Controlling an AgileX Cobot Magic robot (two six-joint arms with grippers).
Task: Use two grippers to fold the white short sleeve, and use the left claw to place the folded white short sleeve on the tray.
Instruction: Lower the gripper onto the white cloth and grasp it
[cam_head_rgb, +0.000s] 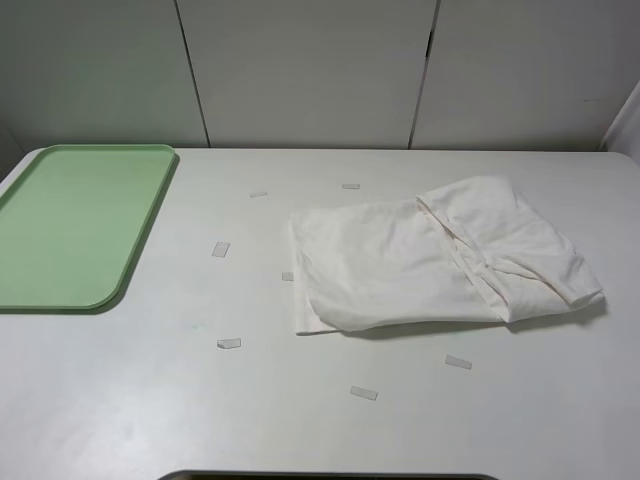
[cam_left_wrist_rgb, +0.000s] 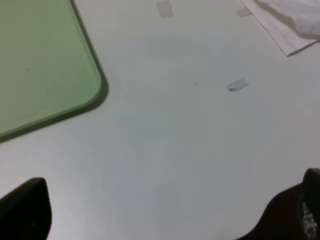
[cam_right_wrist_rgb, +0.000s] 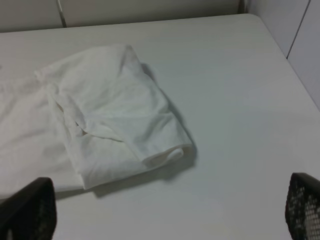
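The white short sleeve (cam_head_rgb: 420, 262) lies crumpled right of centre on the table (cam_head_rgb: 300, 420), well apart from the tray (cam_head_rgb: 75, 225)

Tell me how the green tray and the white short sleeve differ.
The tray is pale green, the white short sleeve plain white. The tray is a flat, rounded-corner rectangle; the white short sleeve is wrinkled and folded over itself. The tray sits far left on the table, the white short sleeve right of centre. Both lie on it, apart.
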